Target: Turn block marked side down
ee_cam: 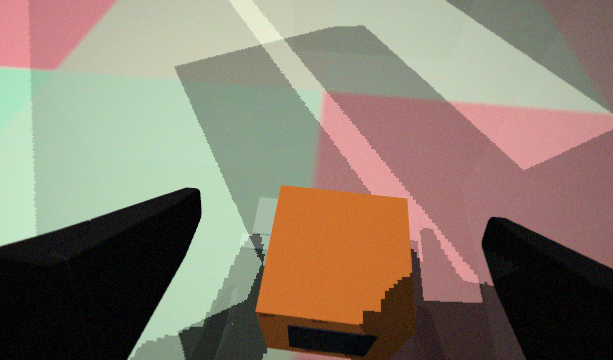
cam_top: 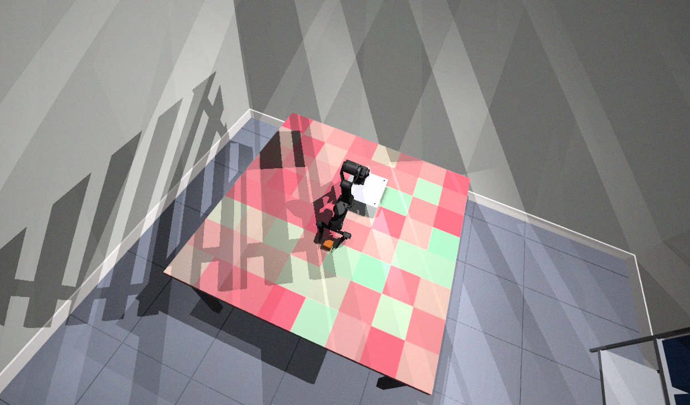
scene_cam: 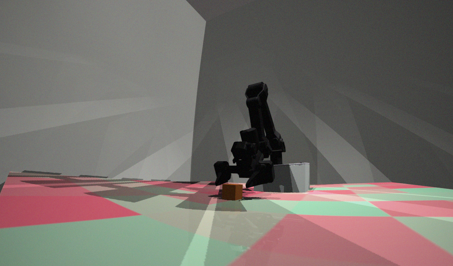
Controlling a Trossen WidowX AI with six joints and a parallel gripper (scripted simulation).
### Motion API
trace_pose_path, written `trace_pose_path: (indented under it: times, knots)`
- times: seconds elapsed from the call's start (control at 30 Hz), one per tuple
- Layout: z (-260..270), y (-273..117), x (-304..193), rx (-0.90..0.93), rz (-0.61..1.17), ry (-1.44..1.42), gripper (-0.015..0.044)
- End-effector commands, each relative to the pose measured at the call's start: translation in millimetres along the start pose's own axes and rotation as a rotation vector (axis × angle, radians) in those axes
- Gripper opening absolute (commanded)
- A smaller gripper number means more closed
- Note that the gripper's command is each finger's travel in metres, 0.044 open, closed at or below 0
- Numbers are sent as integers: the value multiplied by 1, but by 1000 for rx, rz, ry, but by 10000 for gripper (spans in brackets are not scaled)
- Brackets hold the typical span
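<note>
An orange block (cam_top: 327, 244) (scene_cam: 232, 191) (ee_cam: 336, 250) rests flat on the checkered table (cam_top: 317, 322) (scene_cam: 122, 244) (ee_cam: 111, 125). Its top face is plain orange. A dark square mark (ee_cam: 331, 340) shows on the side face turned to the wrist camera, at the bottom of the wrist view. The underside is hidden. My gripper (cam_top: 330, 245) (scene_cam: 232, 185) (ee_cam: 340, 215) is wide open, with one finger on each side of the block and a gap on both sides. In the exterior view the fingertips stand at about the height of the block's top.
A white box (cam_top: 370, 189) (scene_cam: 299, 178) stands on the table behind the gripper, beside the arm's base. Striped shadows cross the table, and the arm's shadow falls around the block. The table's nearest edge in the top view lies well beyond the block.
</note>
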State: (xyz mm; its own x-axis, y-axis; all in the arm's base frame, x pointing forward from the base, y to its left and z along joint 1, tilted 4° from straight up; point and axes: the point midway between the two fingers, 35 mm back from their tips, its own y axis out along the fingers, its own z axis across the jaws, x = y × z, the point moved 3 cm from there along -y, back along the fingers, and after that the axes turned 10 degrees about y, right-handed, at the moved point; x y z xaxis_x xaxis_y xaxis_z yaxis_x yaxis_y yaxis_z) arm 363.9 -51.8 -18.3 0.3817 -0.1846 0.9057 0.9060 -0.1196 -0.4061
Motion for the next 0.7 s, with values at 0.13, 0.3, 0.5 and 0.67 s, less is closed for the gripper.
trace_pose_path:
  times: [0.13,0.3,0.5,0.67]
  knots:
    - [0,0,-1,3,1,-3,440]
    - [0,0,-1,3,1,-3,440]
    - [2,5,8,-10,81,-2,440]
    - [6,2,29,-41,256,0,440]
